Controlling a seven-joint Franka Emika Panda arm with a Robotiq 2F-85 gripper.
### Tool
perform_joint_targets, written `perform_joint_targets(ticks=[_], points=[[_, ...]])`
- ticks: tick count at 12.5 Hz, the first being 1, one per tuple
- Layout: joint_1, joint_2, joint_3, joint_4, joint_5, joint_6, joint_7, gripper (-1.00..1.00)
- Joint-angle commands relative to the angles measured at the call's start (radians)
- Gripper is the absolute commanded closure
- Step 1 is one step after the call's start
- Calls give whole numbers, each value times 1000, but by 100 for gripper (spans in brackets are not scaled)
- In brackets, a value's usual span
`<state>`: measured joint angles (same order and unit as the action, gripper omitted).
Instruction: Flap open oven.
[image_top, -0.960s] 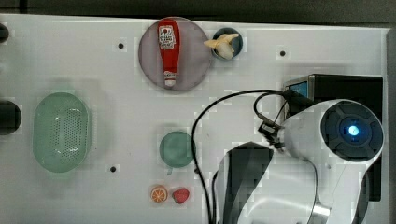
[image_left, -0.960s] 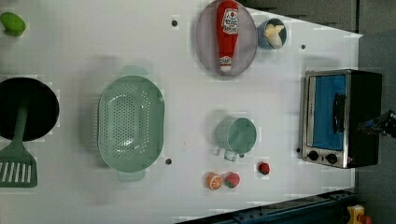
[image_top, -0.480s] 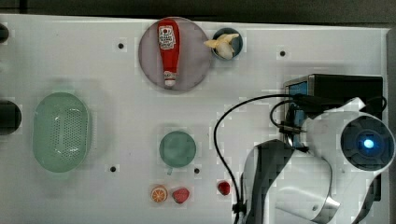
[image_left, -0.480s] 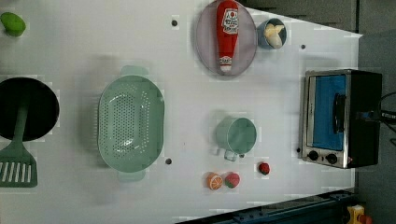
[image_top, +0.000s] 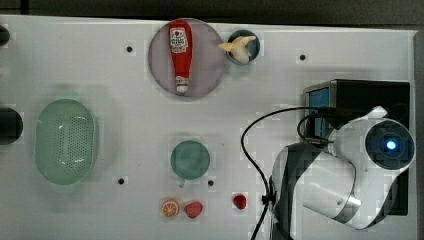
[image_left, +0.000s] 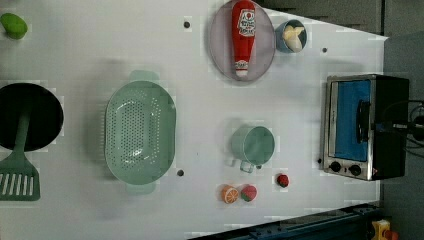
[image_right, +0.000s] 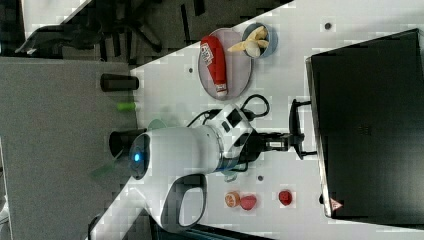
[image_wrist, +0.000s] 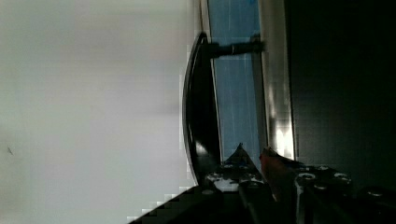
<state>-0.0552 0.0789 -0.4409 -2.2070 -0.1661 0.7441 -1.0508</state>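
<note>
The oven (image_left: 367, 127) has a shiny silver metal front, a matt black top and a blue-tinted glass door. Its handle (image_wrist: 198, 107) is glossy black. The table (image_top: 125, 120) looks smooth and matt white. The colander (image_left: 140, 131) is pale green perforated plastic. The arm (image_right: 180, 150) has a glossy white shell.

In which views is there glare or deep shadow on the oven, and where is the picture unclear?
Wrist view: a bright glare streak on the oven's silver frame, its black top lost in darkness, the pincer dark and blurred. Right view: the oven top is flat black. Left view: the blue door is evenly lit.
</note>
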Motion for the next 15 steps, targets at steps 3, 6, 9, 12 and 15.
perform_joint_targets(ticks=[3, 6, 9, 12, 15], points=[[4, 40, -1, -36, 3, 105, -55, 65], [7, 79, 7, -42, 3, 178, -54, 65], [22, 86, 36, -43, 0, 169, -23, 65], [45, 89, 73, -55, -61, 157, 67, 65], [71, 90, 111, -68, -212, 146, 225, 65]])
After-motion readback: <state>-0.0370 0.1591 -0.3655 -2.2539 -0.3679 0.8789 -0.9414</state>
